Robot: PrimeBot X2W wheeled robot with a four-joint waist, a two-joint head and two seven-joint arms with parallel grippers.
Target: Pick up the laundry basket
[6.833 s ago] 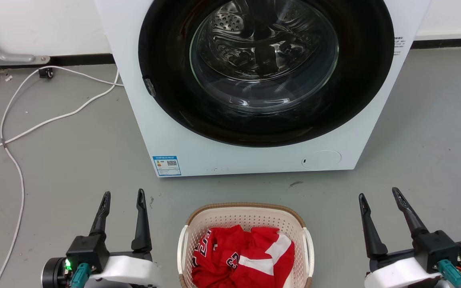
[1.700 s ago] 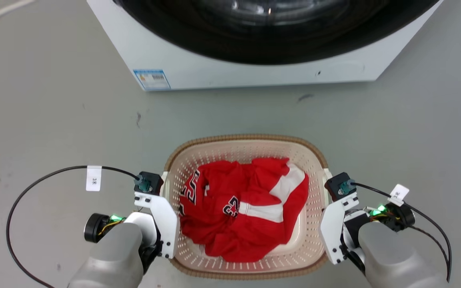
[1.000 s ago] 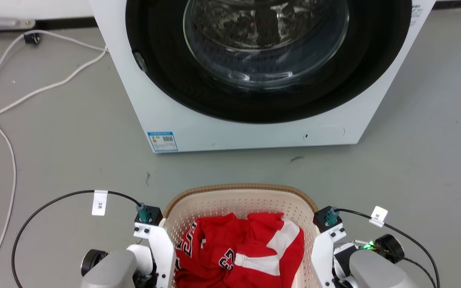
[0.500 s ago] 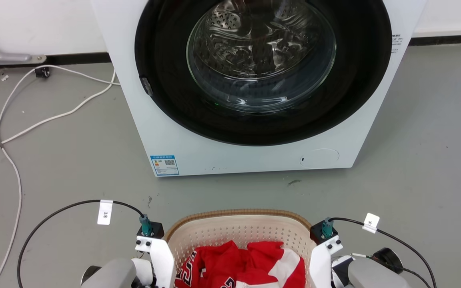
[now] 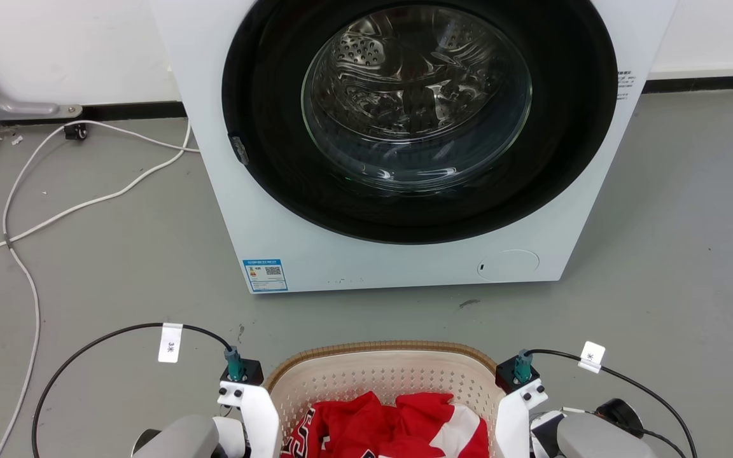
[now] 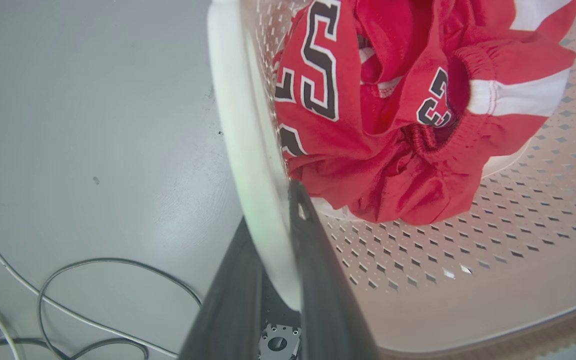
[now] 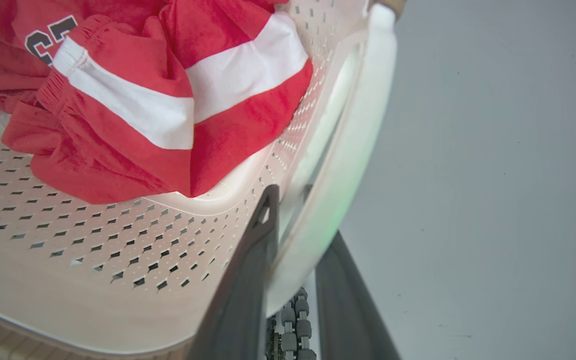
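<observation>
Here, the laundry basket [image 5: 379, 348] is clamped by both white side handles [image 6: 240, 115].
The left gripper [image 6: 270, 205] and right gripper [image 7: 303, 215] each close narrowly on a handle, one finger inside, one outside; the basket, red garment [image 5: 398, 426] inside, is before the washing machine [image 5: 265, 216].

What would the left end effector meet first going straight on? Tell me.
The white side handle of the cream perforated plastic laundry basket, clamped between the left end effector's fingers; past that, probably the grey floor, though depth is unclear.

Laundry basket [image 5: 379, 378] at bottom edge — red garment [image 5: 398, 427] inside; washing machine [image 5: 417, 127] beyond.
</observation>
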